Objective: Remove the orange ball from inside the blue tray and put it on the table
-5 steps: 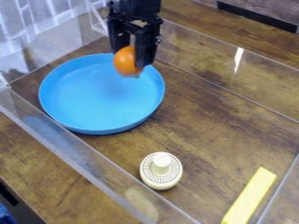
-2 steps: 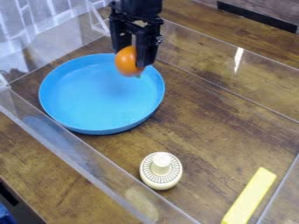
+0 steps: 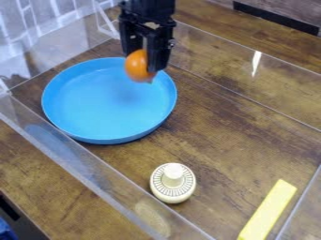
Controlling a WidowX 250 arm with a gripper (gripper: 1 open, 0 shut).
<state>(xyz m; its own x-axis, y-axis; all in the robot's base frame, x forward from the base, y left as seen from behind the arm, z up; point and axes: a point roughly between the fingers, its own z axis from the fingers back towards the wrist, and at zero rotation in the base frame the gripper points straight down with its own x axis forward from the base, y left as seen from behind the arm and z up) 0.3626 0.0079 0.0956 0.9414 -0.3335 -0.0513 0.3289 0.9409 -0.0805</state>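
The orange ball (image 3: 134,66) is held between the black fingers of my gripper (image 3: 143,66), which points straight down and is shut on it. Ball and gripper are over the far right part of the blue tray (image 3: 88,108), near its rim; whether the ball touches the tray floor I cannot tell. The tray is a big round bright-blue dish lying on the dark wooden table (image 3: 232,122). Nothing else lies in the tray.
A cream ribbed round knob (image 3: 174,182) stands on the table in front of the tray. A yellow block (image 3: 269,210) lies at the bottom right. Clear acrylic walls (image 3: 88,169) run along the table's edges.
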